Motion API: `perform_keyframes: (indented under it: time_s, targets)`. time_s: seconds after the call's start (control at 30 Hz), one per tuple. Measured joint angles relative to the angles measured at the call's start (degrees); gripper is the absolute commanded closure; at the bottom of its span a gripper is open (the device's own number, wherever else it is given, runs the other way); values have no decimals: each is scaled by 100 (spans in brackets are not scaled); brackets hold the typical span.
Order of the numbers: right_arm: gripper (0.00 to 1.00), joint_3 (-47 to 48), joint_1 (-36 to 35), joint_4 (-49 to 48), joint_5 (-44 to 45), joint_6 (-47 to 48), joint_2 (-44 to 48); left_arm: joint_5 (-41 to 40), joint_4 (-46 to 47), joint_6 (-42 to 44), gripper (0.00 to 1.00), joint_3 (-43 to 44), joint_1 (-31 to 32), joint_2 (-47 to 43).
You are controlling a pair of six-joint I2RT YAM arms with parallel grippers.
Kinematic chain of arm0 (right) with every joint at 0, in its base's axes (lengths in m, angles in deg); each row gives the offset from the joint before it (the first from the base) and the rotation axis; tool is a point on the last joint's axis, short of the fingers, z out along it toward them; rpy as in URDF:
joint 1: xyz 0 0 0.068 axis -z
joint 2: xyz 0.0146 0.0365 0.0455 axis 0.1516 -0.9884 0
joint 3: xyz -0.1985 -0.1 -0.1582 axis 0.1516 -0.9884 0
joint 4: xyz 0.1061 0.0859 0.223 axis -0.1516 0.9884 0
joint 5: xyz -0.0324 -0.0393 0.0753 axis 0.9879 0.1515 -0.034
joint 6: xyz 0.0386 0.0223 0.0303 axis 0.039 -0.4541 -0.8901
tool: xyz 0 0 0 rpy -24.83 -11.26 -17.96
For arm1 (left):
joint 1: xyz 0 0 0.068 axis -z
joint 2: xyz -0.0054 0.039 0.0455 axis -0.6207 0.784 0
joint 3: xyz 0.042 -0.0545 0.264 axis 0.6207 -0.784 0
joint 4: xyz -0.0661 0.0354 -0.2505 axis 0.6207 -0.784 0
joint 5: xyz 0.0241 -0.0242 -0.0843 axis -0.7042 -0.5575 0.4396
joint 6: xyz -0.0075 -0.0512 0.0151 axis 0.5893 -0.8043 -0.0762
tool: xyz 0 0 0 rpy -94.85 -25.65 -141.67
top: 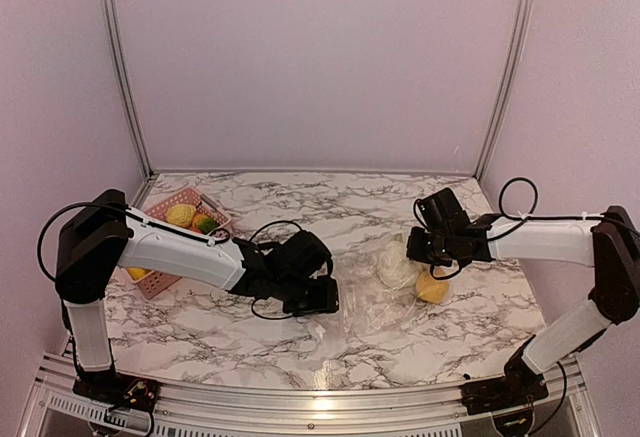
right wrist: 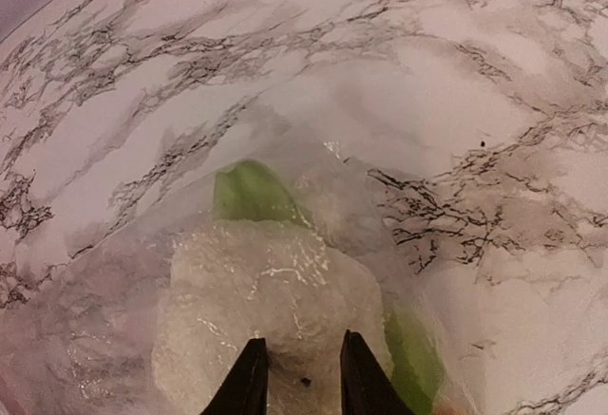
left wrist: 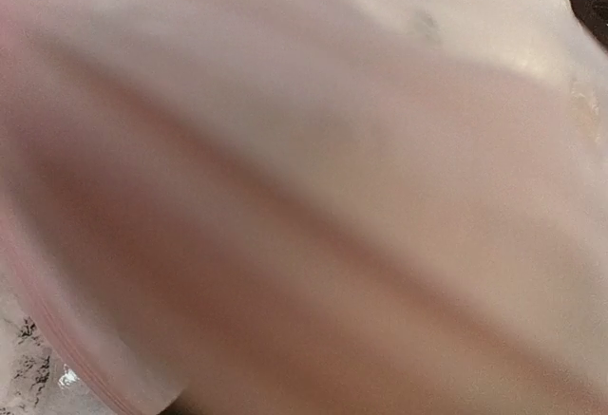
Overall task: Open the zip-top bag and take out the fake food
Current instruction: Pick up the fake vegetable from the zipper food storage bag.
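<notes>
The zip-top bag (top: 365, 307) lies crumpled at the table's middle, clear and hard to make out. A white fake cauliflower (top: 395, 265) with green leaves sits under its film. In the right wrist view the film (right wrist: 95, 320) drapes over the cauliflower (right wrist: 266, 292). My right gripper (right wrist: 304, 377) is narrowly open, at the cauliflower's near top over the plastic; it also shows from above (top: 418, 249). An orange-yellow piece (top: 432, 287) lies beside it. My left gripper (top: 322, 302) is at the bag's left edge, its jaws hidden. The left wrist view is a pinkish blur.
The pink basket (top: 190, 193) stands at the left, under my left arm. It holds a lemon (top: 181, 215), a green-orange piece (top: 204, 223) and a yellow piece (top: 137, 273). Metal posts and pale walls bound the marble table.
</notes>
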Motion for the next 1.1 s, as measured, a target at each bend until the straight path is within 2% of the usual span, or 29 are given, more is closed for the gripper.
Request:
perform_keyframes:
  time_s: [0.37,0.57,0.67,0.9,1.1]
  targets:
    - [53,0,184,278,-35,380,551,0,2,-2,47,-7,0,0]
    - [45,-155,710,92,-691,833,562,0,2,-2,47,-7,0,0]
    - [44,-372,994,-72,-1119,1036,560,0,4,-2,47,-7,0,0]
    - [60,-485,1093,-516,-1775,1189,345,2,4,-2,47,-7,0,7]
    - [88,-507,1097,-634,-1836,1132,190,-2,0,-7,47,-9,0,55]
